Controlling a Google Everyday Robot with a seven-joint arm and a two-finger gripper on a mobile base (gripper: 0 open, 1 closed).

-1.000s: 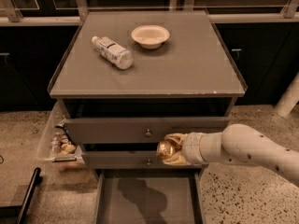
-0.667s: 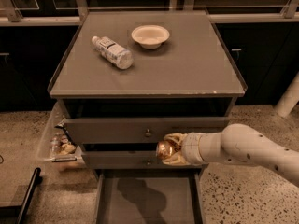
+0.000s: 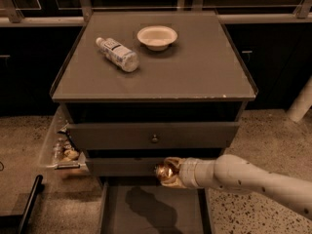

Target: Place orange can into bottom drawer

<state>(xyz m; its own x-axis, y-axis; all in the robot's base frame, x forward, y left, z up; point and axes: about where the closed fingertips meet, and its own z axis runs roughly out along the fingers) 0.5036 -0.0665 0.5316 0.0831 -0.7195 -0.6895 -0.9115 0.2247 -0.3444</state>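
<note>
The orange can point(image 3: 165, 171) is a small shiny gold-brown can held in my gripper point(image 3: 170, 172) in front of the middle drawer, above the open bottom drawer. My white arm reaches in from the lower right. The gripper is shut on the can. The bottom drawer point(image 3: 153, 211) is pulled out at the bottom of the view, a shallow grey box whose floor carries the arm's shadow. The can hangs over the drawer's back part, well above its floor.
On the grey cabinet top point(image 3: 195, 72) lie a clear water bottle point(image 3: 117, 54) on its side and a white bowl point(image 3: 157, 36). The upper drawer point(image 3: 155, 135) is shut. A clear bin with snacks point(image 3: 61, 147) hangs at the cabinet's left side. A dark bar point(image 3: 29, 204) stands lower left.
</note>
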